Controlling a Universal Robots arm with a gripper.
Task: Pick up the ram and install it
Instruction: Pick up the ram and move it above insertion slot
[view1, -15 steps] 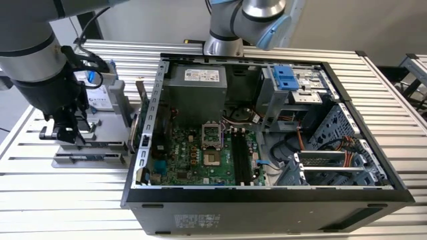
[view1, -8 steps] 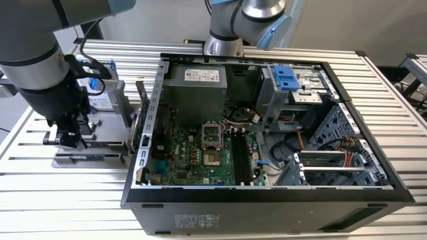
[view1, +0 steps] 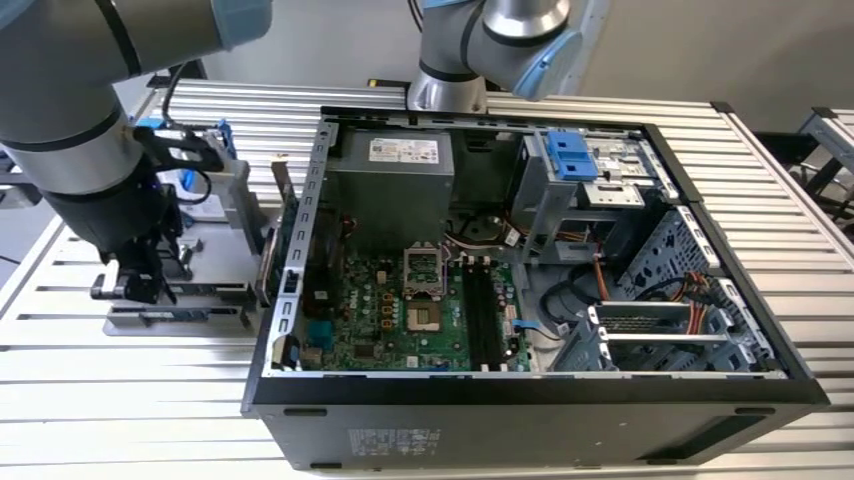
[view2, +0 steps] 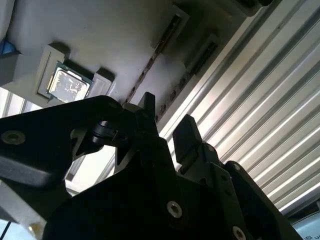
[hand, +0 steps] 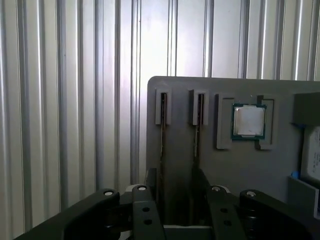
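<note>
While standing on its long edge in a narrow slot, reads as a thin dark strip in both wrist views: ram (hand: 163, 142) (view2: 176, 89). Occupies the slot nearest the side edge of a grey holder (hand: 180, 100) (view2: 100, 30) (view1: 174, 318), farthest from the chip (hand: 248, 121) (view2: 70, 84). Runs in between the spread fingers (hand: 151, 181) of the gripper (hand: 175, 176) (view2: 166, 111) (view1: 138, 292), closer to one than the other; hard to say whether touched. Jaws parted, nothing clamped, nothing lifted.

Just beside, in the neighbouring parallel slot: second stick (hand: 196, 145) (view2: 145, 75), likewise on edge, partly behind the other finger in the first wrist view. Beyond that, flat in a square recess of the same holder: the chip, small, silver, green-rimmed. Near the holder's far end in the exterior view: upright hard drive (view1: 230, 195) with a blue bracket (view1: 220, 140).

Under holder and gripper: slatted metal table (view1: 134, 400) (hand: 75, 100) (view2: 260, 100), with the holder near its edge at the exterior view's left. Just beside the holder, toward the exterior view's right: open computer case (view1: 534, 392) lying on its side. Inside: green motherboard (view1: 380, 325) with long black memory slots (view1: 483, 310), grey power supply (view1: 387, 180) against the far wall, perforated drive cage (view1: 667, 335) at the exterior view's right end.
</note>
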